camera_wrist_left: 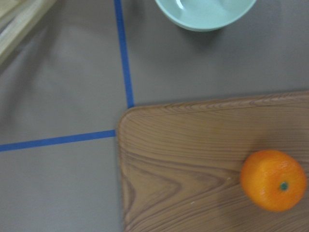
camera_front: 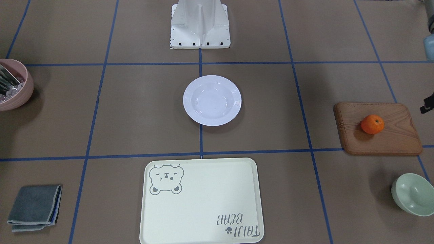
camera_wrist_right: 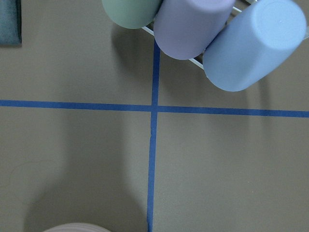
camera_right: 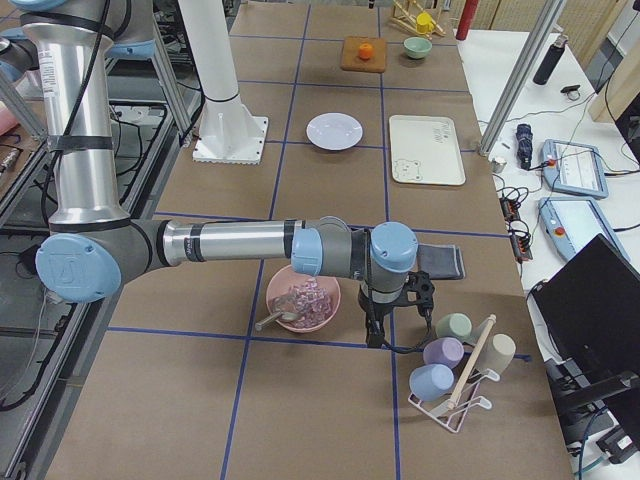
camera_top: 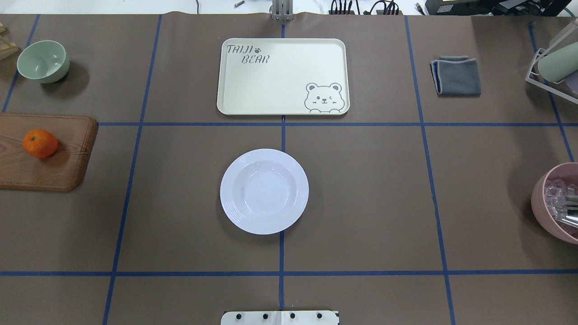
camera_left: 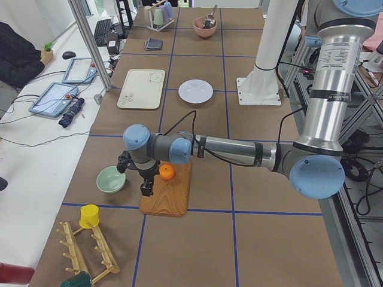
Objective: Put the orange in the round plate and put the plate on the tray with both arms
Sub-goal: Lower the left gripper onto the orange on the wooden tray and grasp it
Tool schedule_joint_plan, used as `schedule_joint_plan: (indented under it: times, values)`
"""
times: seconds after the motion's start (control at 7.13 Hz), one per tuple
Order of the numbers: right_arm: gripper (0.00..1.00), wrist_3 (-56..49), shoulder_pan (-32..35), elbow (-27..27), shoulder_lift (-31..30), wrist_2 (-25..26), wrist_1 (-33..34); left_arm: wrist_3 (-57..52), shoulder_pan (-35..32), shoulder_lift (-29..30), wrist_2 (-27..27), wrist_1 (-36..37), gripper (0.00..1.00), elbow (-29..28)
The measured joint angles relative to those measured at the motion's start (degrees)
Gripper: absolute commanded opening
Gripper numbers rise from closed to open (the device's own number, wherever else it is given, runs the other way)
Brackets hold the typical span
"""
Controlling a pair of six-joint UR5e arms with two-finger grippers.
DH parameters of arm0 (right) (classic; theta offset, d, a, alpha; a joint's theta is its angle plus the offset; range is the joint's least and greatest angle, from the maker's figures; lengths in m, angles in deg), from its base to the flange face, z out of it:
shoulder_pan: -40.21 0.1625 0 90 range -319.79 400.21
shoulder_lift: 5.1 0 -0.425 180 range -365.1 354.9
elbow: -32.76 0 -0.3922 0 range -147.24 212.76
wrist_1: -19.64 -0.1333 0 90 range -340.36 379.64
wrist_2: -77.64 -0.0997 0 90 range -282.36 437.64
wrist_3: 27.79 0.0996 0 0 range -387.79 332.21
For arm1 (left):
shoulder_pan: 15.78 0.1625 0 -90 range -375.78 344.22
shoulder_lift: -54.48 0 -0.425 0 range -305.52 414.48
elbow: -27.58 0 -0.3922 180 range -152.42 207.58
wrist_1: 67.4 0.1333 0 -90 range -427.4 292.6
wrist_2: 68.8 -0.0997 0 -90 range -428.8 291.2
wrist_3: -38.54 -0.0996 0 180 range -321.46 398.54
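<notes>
The orange lies on a brown wooden board, with its green stem dot showing in the left wrist view. An empty round white plate sits at the table's centre. Beyond it lies the cream tray with the bear drawing, nothing on it. My left gripper hangs over the board's outer edge, just beside the orange; it is open. My right gripper hovers between a pink bowl and a cup rack, also open.
The wooden board and a pale green bowl are on the left side. On the right are a pink bowl with clear pieces, a folded grey cloth and a cup rack. The robot's base stands on the near side of the plate.
</notes>
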Motion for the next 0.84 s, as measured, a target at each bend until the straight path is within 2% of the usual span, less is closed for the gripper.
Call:
schedule_joint_plan:
  times: [0.28, 0.84]
  values:
    - [1.00, -0.02, -0.60, 0.34, 0.05, 0.52, 0.00, 9.45, 6.80, 0.44, -2.27, -0.36, 0.98, 2.41]
    - [1.00, -0.01, -1.60, 0.49, 0.40, 0.96, 0.00, 11.13, 9.89, 0.52, -2.73, -6.40, 0.98, -3.82]
